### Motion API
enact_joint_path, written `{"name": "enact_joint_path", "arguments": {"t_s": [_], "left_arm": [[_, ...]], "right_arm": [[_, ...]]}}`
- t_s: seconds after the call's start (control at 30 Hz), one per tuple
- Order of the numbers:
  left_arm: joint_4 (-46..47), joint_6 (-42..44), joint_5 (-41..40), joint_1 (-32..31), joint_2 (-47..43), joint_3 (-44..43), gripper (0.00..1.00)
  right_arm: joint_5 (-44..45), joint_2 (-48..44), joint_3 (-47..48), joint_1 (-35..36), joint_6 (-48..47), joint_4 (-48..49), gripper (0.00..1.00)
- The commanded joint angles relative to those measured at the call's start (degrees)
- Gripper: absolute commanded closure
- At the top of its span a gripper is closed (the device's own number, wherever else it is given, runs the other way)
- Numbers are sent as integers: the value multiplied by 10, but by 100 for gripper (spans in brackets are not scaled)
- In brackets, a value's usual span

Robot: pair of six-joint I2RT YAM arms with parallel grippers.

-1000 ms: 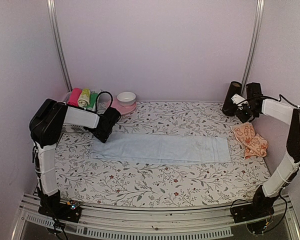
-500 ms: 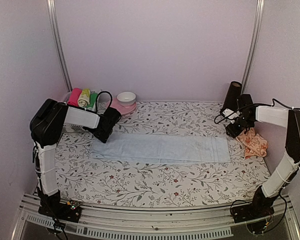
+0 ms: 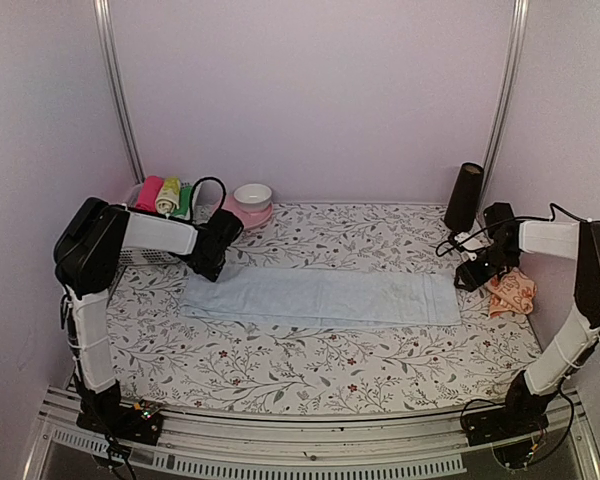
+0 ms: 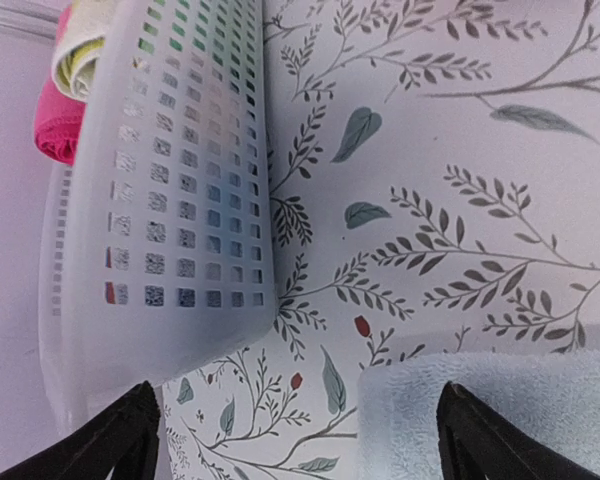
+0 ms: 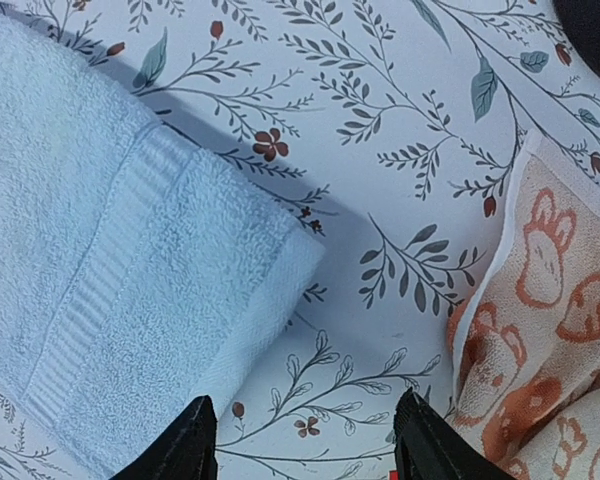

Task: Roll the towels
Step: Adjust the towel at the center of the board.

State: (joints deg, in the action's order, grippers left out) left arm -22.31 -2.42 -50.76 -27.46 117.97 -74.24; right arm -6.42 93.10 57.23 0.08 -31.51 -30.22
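2 towels: pale blue terry towel, flat, a long strip mid-table on white floral sheet; peach-orange printed towel, crumpled just beyond its R end, not touching it. 1 white perforated plastic basket far left w/ 3 rolled cloths; 1 black cylinder far right. Left gripper jaws spread wide, empty, at blue towel's far-left corner; right gripper jaws partly spread, empty, over gap btwn towels. Vs 1 s ago: R arm dropped from beside cylinder to blue towel's R end; L arm barely moved.
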Motion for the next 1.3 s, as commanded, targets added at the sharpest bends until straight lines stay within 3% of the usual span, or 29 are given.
{"name": "enact_joint_path", "arguments": {"t_s": [0.0, 0.43, 0.97, 1.07, 1.2, 1.27], "left_arm": [[31, -11, -3, -8, -71, 1, 3], [-5, -42, -81, -101, -123, 33, 3], [-70, -89, -127, -164, -133, 29, 3], [-72, -95, -119, -166, -135, 37, 3], [-72, -104, -109, -166, -134, 46, 3], [-72, -106, -104, -167, -133, 50, 3]], "right_arm": [[-55, -12, -1, -17, 23, -14, 40], [-235, 52, 11, -62, 18, -88, 50], [-224, 124, -1, -61, 44, -66, 51], [-217, 141, 3, -61, 51, -60, 59], [-183, 153, 21, -60, 62, -46, 91], [-149, 159, 35, -60, 68, -37, 97]]}}
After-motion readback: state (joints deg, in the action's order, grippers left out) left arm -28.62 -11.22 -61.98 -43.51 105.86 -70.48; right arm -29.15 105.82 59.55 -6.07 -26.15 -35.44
